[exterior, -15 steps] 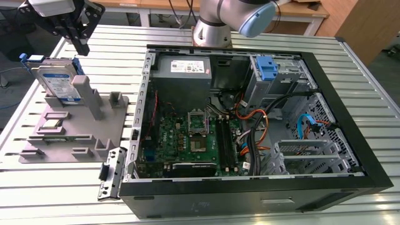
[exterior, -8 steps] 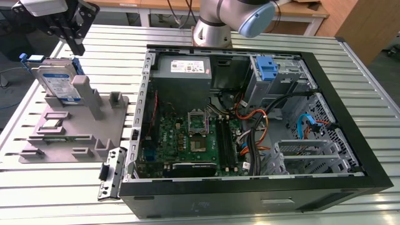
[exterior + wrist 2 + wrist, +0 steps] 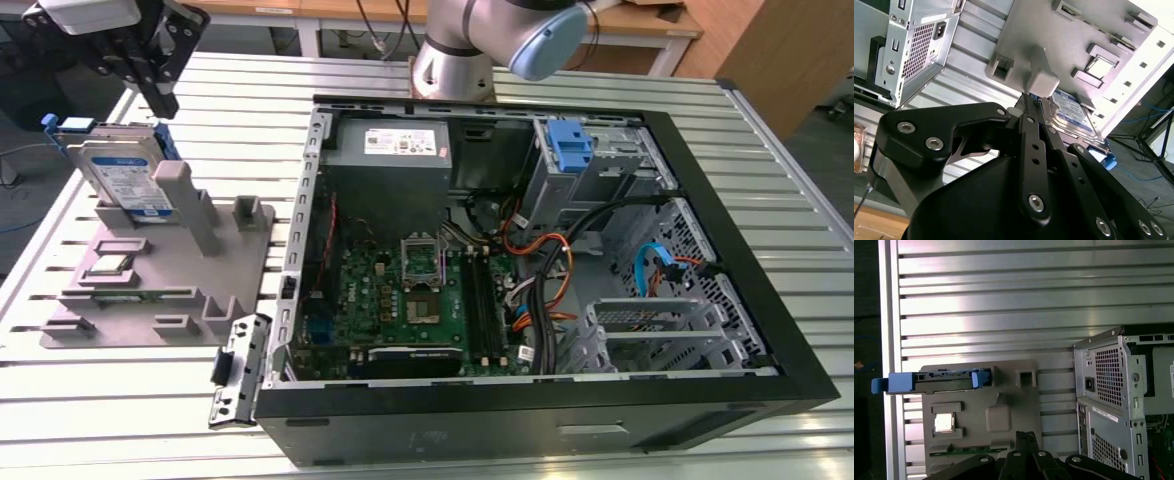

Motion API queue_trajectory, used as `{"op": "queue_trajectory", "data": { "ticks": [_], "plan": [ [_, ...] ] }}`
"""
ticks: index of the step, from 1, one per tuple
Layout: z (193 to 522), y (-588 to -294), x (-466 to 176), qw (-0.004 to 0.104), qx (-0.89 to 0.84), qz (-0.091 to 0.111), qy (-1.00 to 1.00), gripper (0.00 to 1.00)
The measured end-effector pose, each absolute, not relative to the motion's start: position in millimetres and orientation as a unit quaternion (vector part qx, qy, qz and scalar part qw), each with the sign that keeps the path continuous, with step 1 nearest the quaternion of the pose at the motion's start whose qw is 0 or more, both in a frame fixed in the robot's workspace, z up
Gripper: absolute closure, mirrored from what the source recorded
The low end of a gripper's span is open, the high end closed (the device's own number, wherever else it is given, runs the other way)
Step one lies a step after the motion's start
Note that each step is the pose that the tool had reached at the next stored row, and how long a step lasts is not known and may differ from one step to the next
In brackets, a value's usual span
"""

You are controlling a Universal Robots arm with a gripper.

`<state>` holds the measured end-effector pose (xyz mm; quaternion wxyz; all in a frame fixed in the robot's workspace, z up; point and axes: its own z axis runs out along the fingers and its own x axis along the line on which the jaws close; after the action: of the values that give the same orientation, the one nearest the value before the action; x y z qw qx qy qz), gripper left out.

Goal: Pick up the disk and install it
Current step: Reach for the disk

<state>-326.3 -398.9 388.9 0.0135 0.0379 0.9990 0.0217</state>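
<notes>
The disk (image 3: 120, 175) is a silver drive with a white-and-blue label and blue rails. It stands on edge in a slot at the back of a grey fixture (image 3: 147, 290), at the exterior view's left. In the first wrist view the disk (image 3: 939, 381) appears edge-on, and in the second wrist view its label face (image 3: 1074, 112) shows. My gripper (image 3: 163, 108) hangs just above and slightly behind the disk, apart from it. Its black fingers (image 3: 1029, 107) lie together, shut on nothing; in the first wrist view the gripper (image 3: 1024, 436) sits over the fixture.
An open computer case (image 3: 747, 300) lies on the slatted metal table (image 3: 134, 420), to the exterior view's right of the fixture. It holds a motherboard, cables, a grey power supply (image 3: 394, 145) and a drive bay with a blue latch (image 3: 570, 145). The arm's base (image 3: 454, 60) stands behind the case.
</notes>
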Motion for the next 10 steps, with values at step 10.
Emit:
{"op": "queue_trajectory", "data": {
  "ticks": [10],
  "plan": [
    [388.9,-399.0,-332.5,0.013,0.038,0.022,0.999,0.9]
  ]
}}
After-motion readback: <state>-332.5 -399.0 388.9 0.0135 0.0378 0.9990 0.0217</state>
